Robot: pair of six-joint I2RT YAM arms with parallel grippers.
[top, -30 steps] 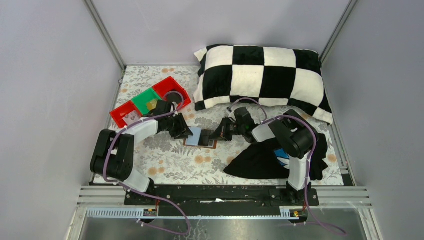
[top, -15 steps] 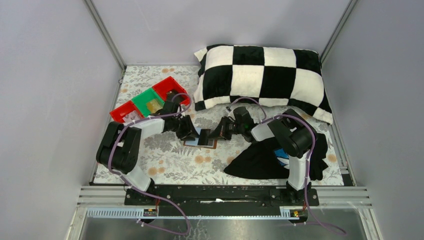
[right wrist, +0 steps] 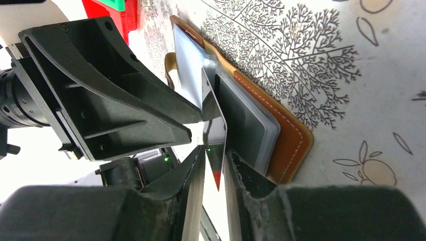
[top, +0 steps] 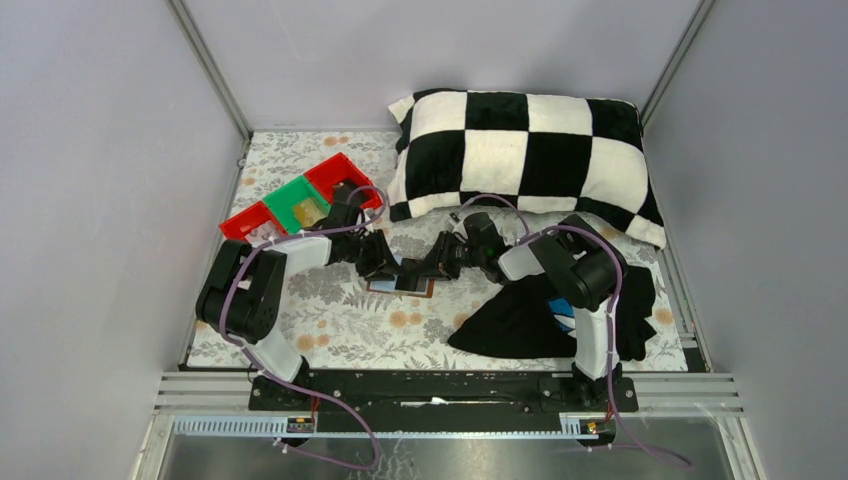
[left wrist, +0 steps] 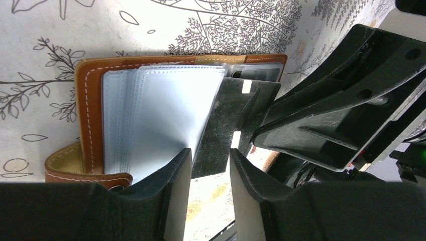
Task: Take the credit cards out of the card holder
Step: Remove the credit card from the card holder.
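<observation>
- Top view: the card holder (top: 405,286) lies open on the floral worktop (top: 330,320), in the same spot as a second ago. It is near the red and green trays (top: 300,203) and left of the black cloth (top: 515,320). The left gripper (top: 388,265) has reached further right since then. It now meets the right gripper (top: 432,268) over the holder, covering most of the blue-grey panel that showed before.
- Left wrist view: the holder's brown rim frames a fan of clear plastic sleeves (left wrist: 161,115). A dark credit card (left wrist: 223,125) stands tilted up from the holder's right half. Its lower corner sits in the narrow gap between the left jaws; I cannot tell whether they press on it. The right gripper's tip touches the card.
- Right wrist view: the right jaws are almost together, with the card's lower corner between them but not yet pinched. The card rises clear of the sleeves, and the left gripper's tip meets its other face.
</observation>
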